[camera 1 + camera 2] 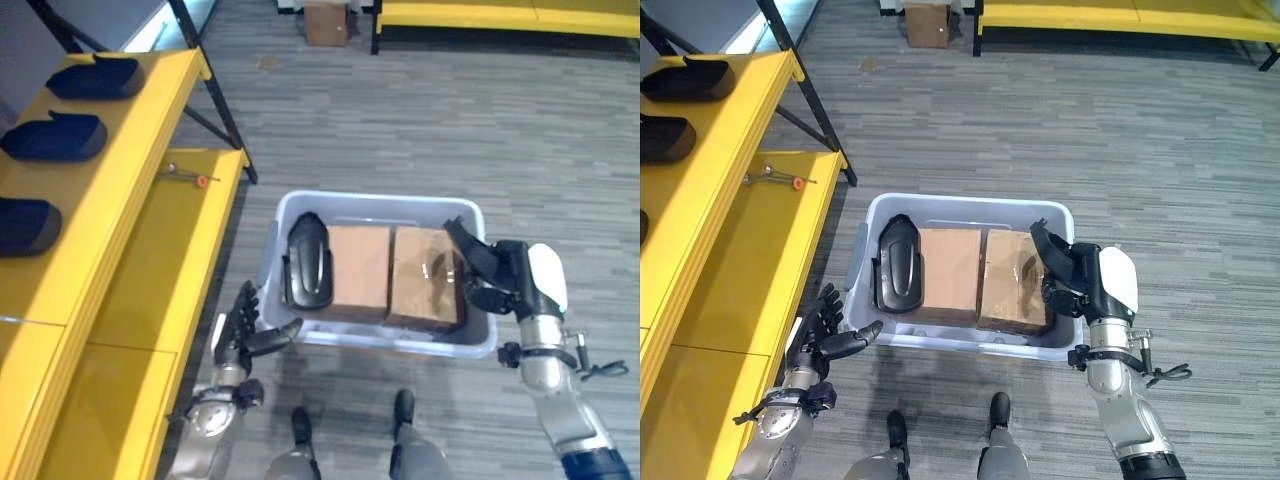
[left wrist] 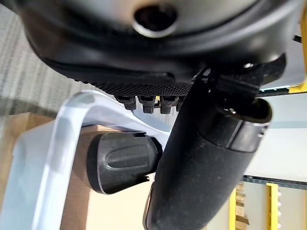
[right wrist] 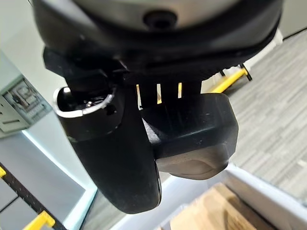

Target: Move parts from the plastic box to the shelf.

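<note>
A pale plastic box (image 1: 380,202) stands on the floor before me. A black part (image 1: 307,262) lies at its left end, beside two brown cardboard boxes (image 1: 358,270). My left hand (image 1: 240,335) hangs open by the box's front left corner, its thumb pointing at the rim. The left wrist view shows that part (image 2: 122,160) past the box's rim (image 2: 57,143). Over the box's right rim, my right hand (image 1: 505,275) is shut on another black part (image 1: 465,245), seen between thumb and fingers (image 3: 196,129). The yellow shelf (image 1: 150,250) runs along my left.
Three black parts (image 1: 55,138) lie on the shelf's upper level. A small orange-tipped tool (image 1: 188,176) lies on the lower level. Black shelf legs (image 1: 225,110) slant beside it. A cardboard box (image 1: 325,22) and a yellow bench (image 1: 500,15) stand far back.
</note>
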You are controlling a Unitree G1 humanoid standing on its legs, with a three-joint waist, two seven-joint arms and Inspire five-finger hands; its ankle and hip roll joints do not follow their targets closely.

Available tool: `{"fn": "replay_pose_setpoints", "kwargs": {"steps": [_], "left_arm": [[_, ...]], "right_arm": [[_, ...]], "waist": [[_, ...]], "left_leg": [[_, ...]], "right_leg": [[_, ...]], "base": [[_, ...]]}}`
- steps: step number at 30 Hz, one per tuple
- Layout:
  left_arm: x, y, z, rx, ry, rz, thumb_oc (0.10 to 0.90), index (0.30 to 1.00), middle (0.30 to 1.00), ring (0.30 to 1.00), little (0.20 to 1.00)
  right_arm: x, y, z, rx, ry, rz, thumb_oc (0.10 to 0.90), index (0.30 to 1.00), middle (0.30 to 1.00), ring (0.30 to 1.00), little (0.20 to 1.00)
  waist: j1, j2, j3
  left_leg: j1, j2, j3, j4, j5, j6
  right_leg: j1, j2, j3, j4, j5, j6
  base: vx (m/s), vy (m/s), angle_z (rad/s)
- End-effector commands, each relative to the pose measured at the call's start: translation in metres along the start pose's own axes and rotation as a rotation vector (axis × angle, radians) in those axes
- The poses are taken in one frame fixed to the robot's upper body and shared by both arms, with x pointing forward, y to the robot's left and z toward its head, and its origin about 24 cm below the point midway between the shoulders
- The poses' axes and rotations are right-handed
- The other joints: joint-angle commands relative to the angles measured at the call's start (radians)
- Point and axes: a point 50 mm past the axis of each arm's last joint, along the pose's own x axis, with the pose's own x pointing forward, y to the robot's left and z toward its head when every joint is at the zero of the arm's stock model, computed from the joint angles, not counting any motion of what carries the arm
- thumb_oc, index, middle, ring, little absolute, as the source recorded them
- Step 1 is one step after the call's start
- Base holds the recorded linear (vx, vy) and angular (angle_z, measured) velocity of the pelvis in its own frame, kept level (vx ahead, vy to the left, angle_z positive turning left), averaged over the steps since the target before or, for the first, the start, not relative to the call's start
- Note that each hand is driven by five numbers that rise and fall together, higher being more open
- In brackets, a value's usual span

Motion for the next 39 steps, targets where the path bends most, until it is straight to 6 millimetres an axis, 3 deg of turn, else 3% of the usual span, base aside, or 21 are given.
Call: {"fn": "replay_pose_setpoints", "kwargs": {"steps": [1,10,18,19,21,28,29,31,35,36,39], "left_arm": [[0.004,0.003,0.023,0.045,-0.138,-0.020,0.900,1.000,1.000,1.000,1.000],[0.002,0.008,0.015,0.050,-0.111,0.007,0.900,1.000,1.000,1.000,1.000],[0.000,0.009,0.011,0.038,-0.093,0.013,0.900,1.000,1.000,1.000,1.000],[-0.002,0.009,0.009,0.030,-0.087,0.017,0.900,1.000,1.000,1.000,1.000],[-0.003,0.010,0.008,0.030,-0.081,0.020,0.900,1.000,1.000,1.000,1.000],[0.000,0.007,0.006,0.026,-0.070,0.018,0.900,1.000,1.000,1.000,1.000],[0.001,0.005,0.006,0.027,-0.070,0.010,0.900,1.000,1.000,1.000,1.000],[0.004,0.003,0.008,0.026,-0.078,0.003,0.900,1.000,1.000,1.000,1.000],[0.010,-0.003,0.015,0.010,-0.102,-0.025,0.900,1.000,1.000,1.000,1.000],[0.009,-0.004,0.015,0.011,-0.100,-0.027,0.900,1.000,1.000,1.000,1.000],[0.011,-0.007,0.017,0.024,-0.104,-0.053,0.900,1.000,1.000,1.000,1.000]], "right_arm": [[0.015,-0.037,0.045,0.027,-0.280,-0.190,0.400,0.300,0.300,0.300,0.300],[0.012,-0.027,0.071,0.075,-0.414,-0.075,0.400,0.300,0.300,0.300,0.300],[0.020,-0.024,0.100,0.063,-0.568,-0.019,0.400,0.300,0.300,0.300,0.300],[0.025,-0.025,0.113,0.048,-0.631,-0.005,0.400,0.300,0.300,0.300,0.300],[0.029,-0.026,0.118,0.038,-0.657,-0.002,0.400,0.300,0.300,0.300,0.300],[0.036,-0.029,0.124,0.005,-0.682,-0.021,0.400,0.300,0.300,0.300,0.300],[0.036,-0.030,0.123,0.003,-0.677,-0.030,0.400,0.300,0.300,0.300,0.300],[0.034,-0.034,0.119,-0.013,-0.666,-0.046,0.400,0.300,0.300,0.300,0.300],[0.025,-0.032,0.104,-0.034,-0.606,-0.049,0.400,0.300,0.300,0.300,0.300],[0.024,-0.032,0.103,-0.035,-0.604,-0.048,0.400,0.300,0.300,0.300,0.300],[0.019,-0.038,0.093,-0.091,-0.567,-0.065,0.400,0.300,0.300,0.300,0.300]], "waist": [[0.005,-0.022,-0.140],[-0.008,-0.018,-0.175],[0.005,-0.013,-0.175],[0.020,-0.012,-0.169],[0.028,-0.007,-0.163],[0.054,0.002,-0.132],[0.048,-0.002,-0.121],[0.016,-0.013,-0.109],[-0.018,0.002,-0.116],[-0.018,0.002,-0.116],[-0.035,0.010,-0.129]], "left_leg": [[0.072,0.005,0.000,-0.006,-0.068,0.010],[0.120,0.036,0.013,-0.005,-0.062,-0.001],[0.111,0.093,0.006,0.064,-0.006,-0.037],[0.101,0.111,-0.006,0.078,0.028,-0.053],[0.091,0.123,-0.018,0.068,0.063,-0.069],[0.014,0.149,-0.060,0.006,0.184,-0.103],[-0.009,0.154,-0.045,0.020,0.192,-0.095],[0.001,0.200,0.098,0.090,0.165,-0.078],[0.093,0.260,0.213,0.167,0.103,-0.111],[0.096,0.258,0.211,0.163,0.103,-0.110],[0.103,0.226,0.274,0.103,0.027,-0.089]], "right_leg": [[-0.016,-0.026,0.007,0.078,-0.059,0.072],[0.007,0.006,0.021,0.127,-0.116,0.049],[0.033,0.055,0.023,0.133,-0.150,0.015],[0.044,0.072,0.014,0.127,-0.155,0.003],[0.050,0.080,-0.006,0.116,-0.156,-0.004],[0.045,0.065,-0.111,0.113,-0.165,-0.016],[0.041,0.051,-0.134,0.117,-0.164,-0.015],[0.029,0.018,-0.191,0.139,-0.170,-0.024],[0.024,-0.031,-0.271,0.167,-0.175,-0.003],[0.026,-0.033,-0.273,0.170,-0.176,0.000],[0.039,-0.097,-0.315,0.195,-0.140,0.035]], "base": [[0.02,-0.039,-0.07],[0.02,-0.059,-0.08],[0.01,-0.129,-0.02],[0.00,-0.135,0.00],[-0.02,-0.126,0.01],[-0.09,-0.049,0.44],[-0.18,-0.003,0.48],[-0.14,0.002,0.75],[-0.07,0.103,1.12],[-0.03,0.196,0.94],[0.00,0.208,0.68]]}}
